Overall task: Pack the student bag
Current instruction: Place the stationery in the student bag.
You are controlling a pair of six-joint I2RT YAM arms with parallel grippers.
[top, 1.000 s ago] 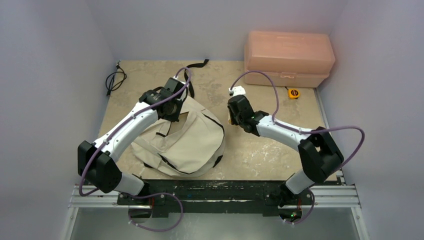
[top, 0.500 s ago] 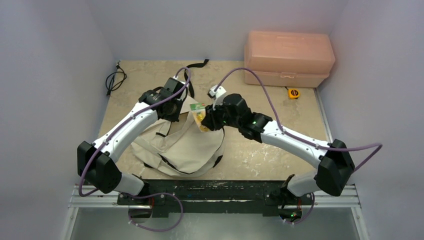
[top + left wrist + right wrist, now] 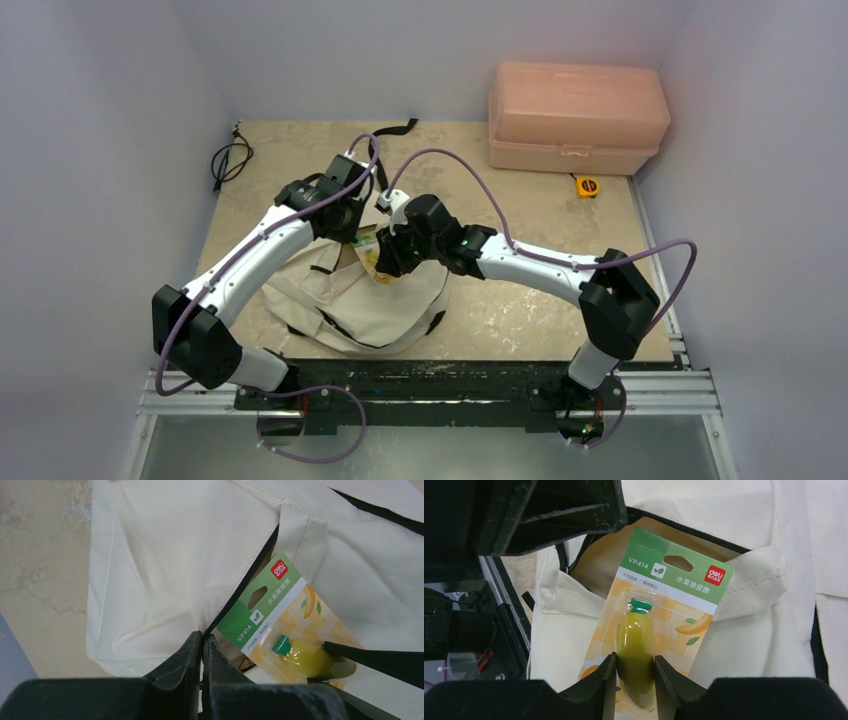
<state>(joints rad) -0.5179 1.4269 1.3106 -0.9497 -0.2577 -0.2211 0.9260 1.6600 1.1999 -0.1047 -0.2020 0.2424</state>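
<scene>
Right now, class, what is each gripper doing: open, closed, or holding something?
Left gripper: closed, pinching the student bag at its zipper edge.
Right gripper: closed on the banana eraser pack.

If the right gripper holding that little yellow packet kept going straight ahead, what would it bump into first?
Probably the student bag. The packet, leading the right gripper, points at the bag's zipper opening and would likely brush its far zipper edge first, though depth is hard to judge.
</scene>
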